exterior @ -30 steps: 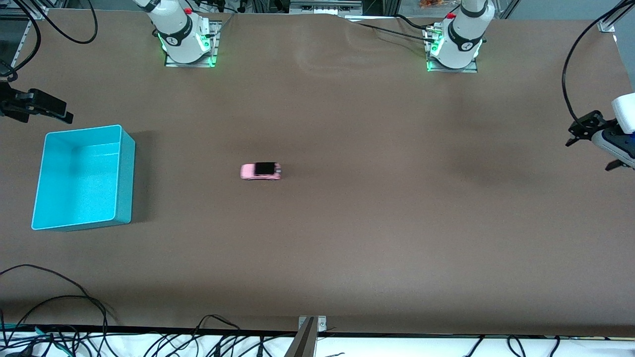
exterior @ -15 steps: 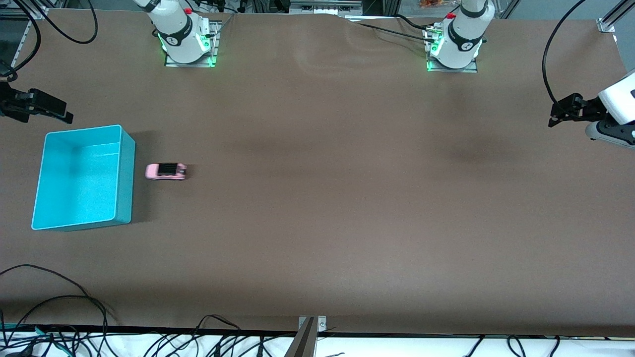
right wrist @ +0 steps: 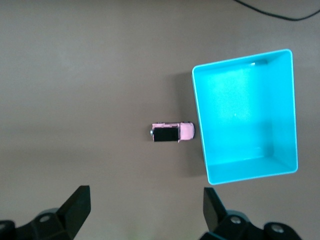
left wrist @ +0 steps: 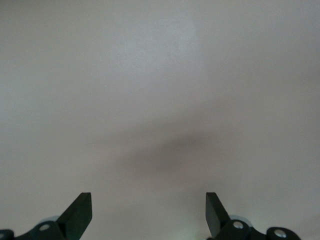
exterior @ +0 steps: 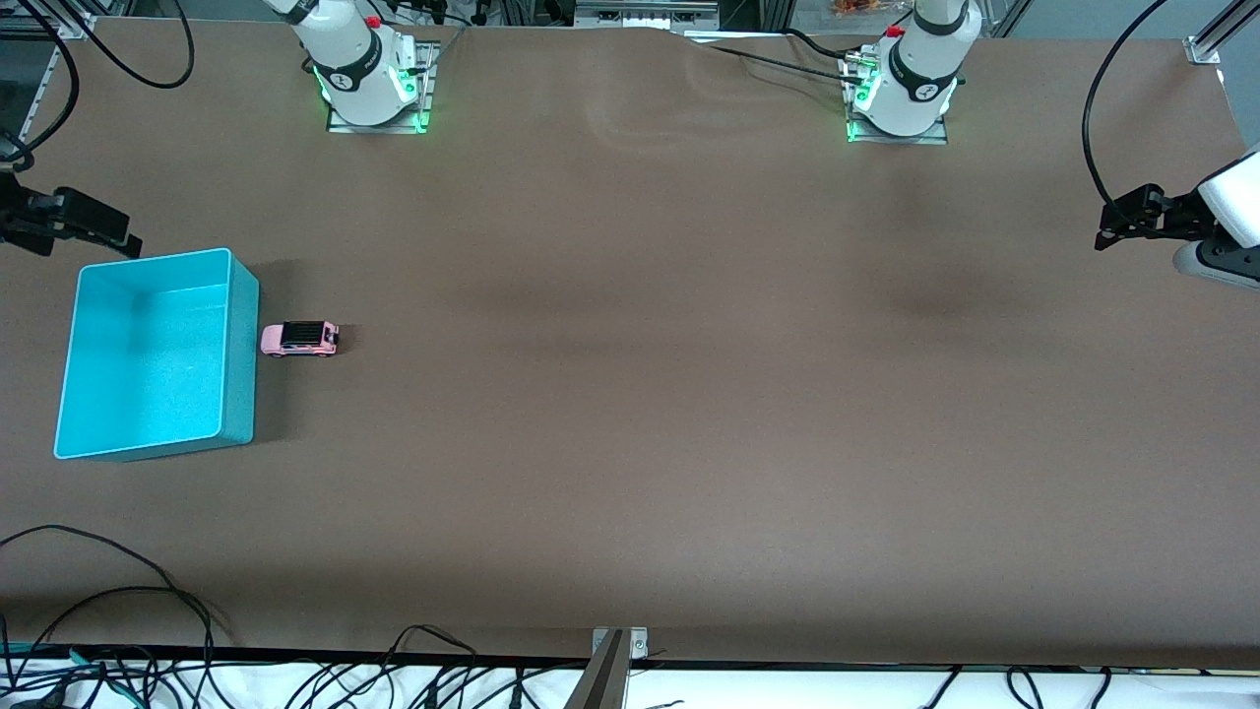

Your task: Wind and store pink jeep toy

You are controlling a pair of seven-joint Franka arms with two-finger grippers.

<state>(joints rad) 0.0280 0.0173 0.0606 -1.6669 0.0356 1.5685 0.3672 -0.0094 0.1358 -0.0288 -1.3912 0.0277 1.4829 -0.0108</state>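
Right gripper (exterior: pixel 131 241) up over the desk (exterior: pixel 630 443) at the right arm's end, high and off beside the teal bin (exterior: pixel 241 364), fingers (right wrist: pixel 75 205) spread wide and holding nothing. Pink jeep toy (exterior: pixel 300 339) on its wheels on the desk, nose at the bin's wall, apart from both pairs of fingers. Left gripper (exterior: pixel 1104 236) over the left arm's end, well apart from the toy, fingers (left wrist: pixel 77 212) wide open, empty.

Glossy plastic pink jeep toy (exterior: pixel 300 339) and smooth teal plastic bin (exterior: pixel 243 354) on matt brown table (exterior: pixel 689 394).
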